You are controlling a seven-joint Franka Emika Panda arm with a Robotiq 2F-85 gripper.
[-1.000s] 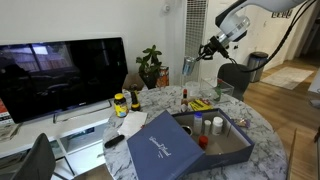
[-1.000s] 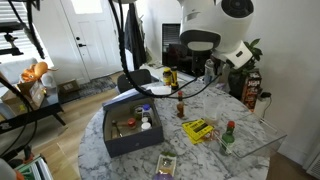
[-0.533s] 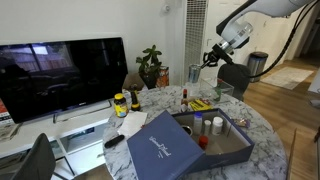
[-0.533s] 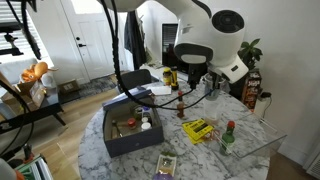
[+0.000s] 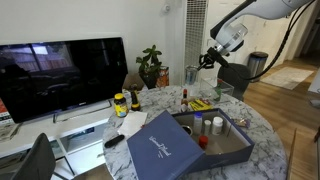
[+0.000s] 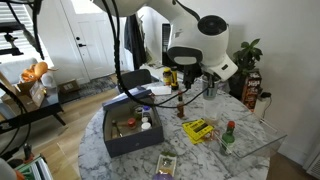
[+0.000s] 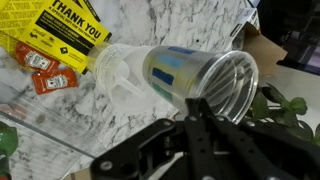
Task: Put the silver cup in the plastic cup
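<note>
In the wrist view the gripper [image 7: 192,108] has its fingers drawn close together, pinching the rim of the silver cup [image 7: 195,75]. The cup reaches out from the fingertips with its open mouth toward the camera. Just beyond its base shows the plastic cup [image 7: 118,70], a pale see-through shape on the table [image 7: 90,110]; whether the two already touch I cannot tell. Farther off lie yellow packets [image 7: 65,30]. In an exterior view the silver cup [image 5: 191,74] hangs over the table edge nearest the plant [image 5: 150,65]. The step in hand looks like the lowering. Next, the base needs lining up over the plastic cup's mouth, easing in, then letting go. Against a second ago, arm and cup sit lower, nearer the tabletop; the box [image 5: 190,140] has not moved.
</note>
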